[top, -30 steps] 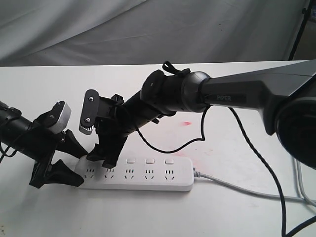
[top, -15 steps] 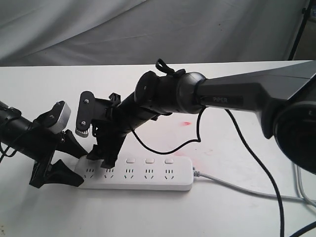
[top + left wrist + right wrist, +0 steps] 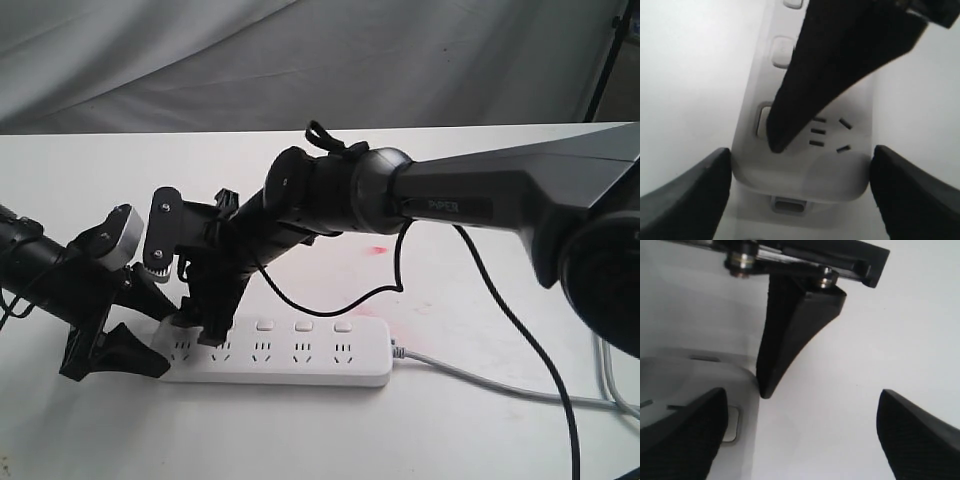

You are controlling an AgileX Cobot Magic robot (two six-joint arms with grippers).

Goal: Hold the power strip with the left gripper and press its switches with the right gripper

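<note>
White power strip (image 3: 300, 355) gripped by left end effector (image 3: 140, 330), lower left; right end effector (image 3: 203, 318) wide, beside end switch (image 3: 762, 120). Next, probably: shift tip over, press.

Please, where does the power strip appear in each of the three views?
Exterior view: power strip low in the middle.
Left wrist view: power strip fills the middle, its end between the left gripper's fingers.
Right wrist view: only its corner, at the edge.
Shared landmark: its rounded end.

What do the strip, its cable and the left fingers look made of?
The strip: white plastic, smooth, faint sheen, moulded rounded corners. The cable: grey, probably rubbery sheath; it curves loosely. The left fingers: black, matte, likely hard plastic; no glint shows.
</note>
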